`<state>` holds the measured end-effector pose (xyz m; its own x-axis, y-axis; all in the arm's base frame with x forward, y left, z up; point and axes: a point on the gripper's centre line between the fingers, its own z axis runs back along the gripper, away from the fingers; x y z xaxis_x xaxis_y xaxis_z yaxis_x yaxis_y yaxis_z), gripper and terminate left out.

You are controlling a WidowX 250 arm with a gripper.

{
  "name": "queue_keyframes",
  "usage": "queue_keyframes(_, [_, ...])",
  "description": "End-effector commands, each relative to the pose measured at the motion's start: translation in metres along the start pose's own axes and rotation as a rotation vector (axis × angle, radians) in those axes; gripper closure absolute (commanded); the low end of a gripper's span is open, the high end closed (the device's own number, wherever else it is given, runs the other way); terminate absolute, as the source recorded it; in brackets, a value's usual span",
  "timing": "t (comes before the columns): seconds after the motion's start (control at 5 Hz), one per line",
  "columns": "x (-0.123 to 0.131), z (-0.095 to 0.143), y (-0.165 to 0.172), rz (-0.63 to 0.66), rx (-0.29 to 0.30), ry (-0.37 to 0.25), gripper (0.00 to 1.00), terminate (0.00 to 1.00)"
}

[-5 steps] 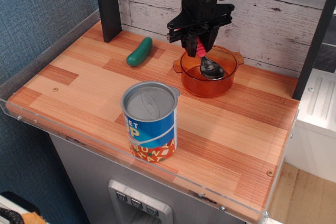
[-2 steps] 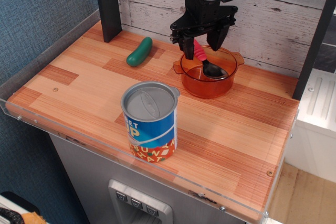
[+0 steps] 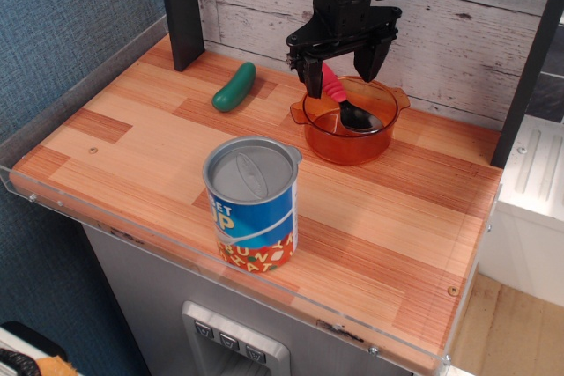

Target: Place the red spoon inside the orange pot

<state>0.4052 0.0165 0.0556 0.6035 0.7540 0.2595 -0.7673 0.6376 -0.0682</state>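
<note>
The orange pot [image 3: 328, 142] stands at the back of the wooden table, right of centre. The red spoon [image 3: 336, 90] lies in it, its dark metal bowl down inside the pot and its ribbed red-pink handle leaning up over the back-left rim. My gripper [image 3: 340, 68] hangs just above the pot's back edge. Its two black fingers are spread wide, one on each side of the spoon handle, and they do not touch it.
A green pickle-shaped toy [image 3: 233, 86] lies left of the pot. A blue-labelled can with a grey top [image 3: 252, 204] stands near the front edge. A dark post [image 3: 181, 6] rises at the back left. A clear plastic lip [image 3: 264, 283] runs along the table's front.
My gripper opened and let go of the spoon, then rose slightly. The spoon dropped and now rests in the pot, leaning on the rim.
</note>
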Motion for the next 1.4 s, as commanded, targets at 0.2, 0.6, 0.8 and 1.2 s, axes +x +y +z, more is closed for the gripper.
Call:
queue_keyframes(0.2, [-0.018,0.055,-0.009,-0.087,-0.06,-0.051,0.0,0.0])
queue_keyframes(0.6, [-0.027,0.08,0.0,-0.189,-0.091,-0.021,0.0,0.0])
queue_keyframes(0.8, [-0.033,0.093,0.018,-0.282,-0.1,-0.001,0.0,0.0])
queue_keyframes(1.2, [-0.018,0.111,0.074,-0.432,-0.08,0.044,0.0,1.0])
